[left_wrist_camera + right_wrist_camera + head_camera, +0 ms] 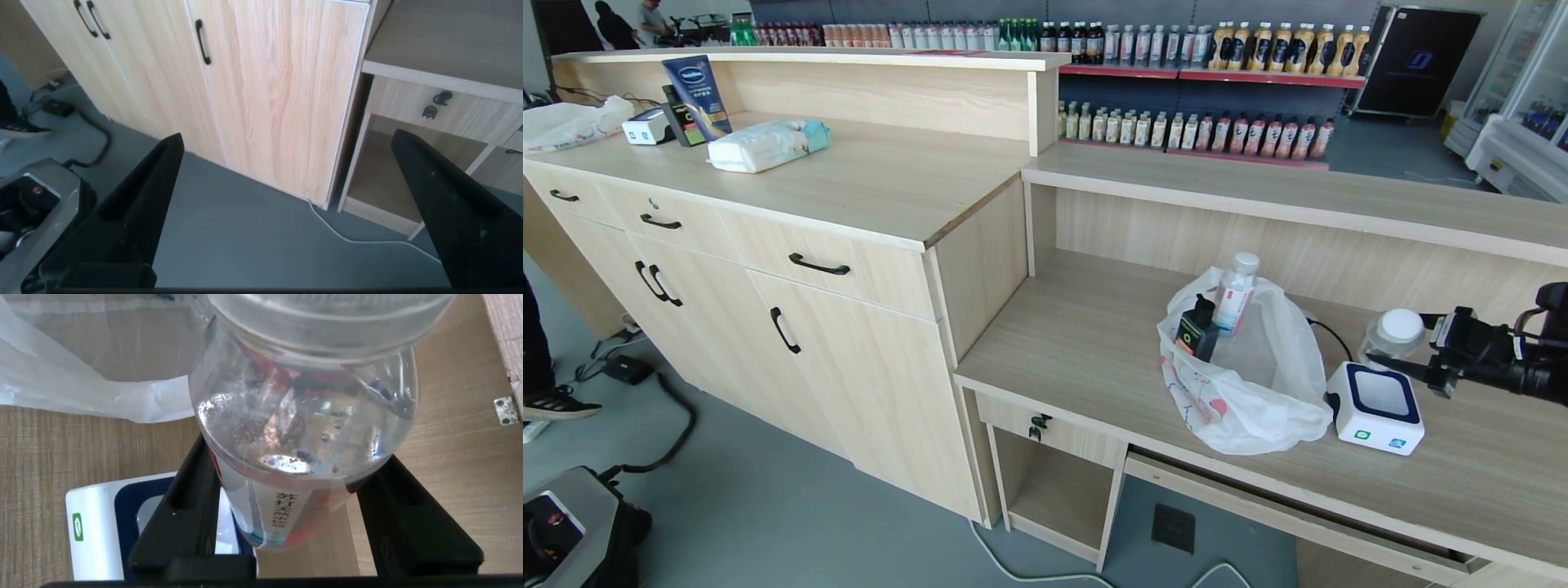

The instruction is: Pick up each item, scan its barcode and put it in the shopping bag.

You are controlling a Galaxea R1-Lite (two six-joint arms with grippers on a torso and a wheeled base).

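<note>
Right gripper: grips clear white-capped plastic bottle over pale wooden desk, at 12 o'clock of white blue-topped square scanner. Left gripper: spread wide above grey floor. White plastic shopping bag at scanner's 9 o'clock; drink shelves behind.

A clear bottle is held between the black fingers of the right gripper. Beneath it, a white scanner with a dark blue top is seen on the wooden counter, beside a white plastic bag.
</note>
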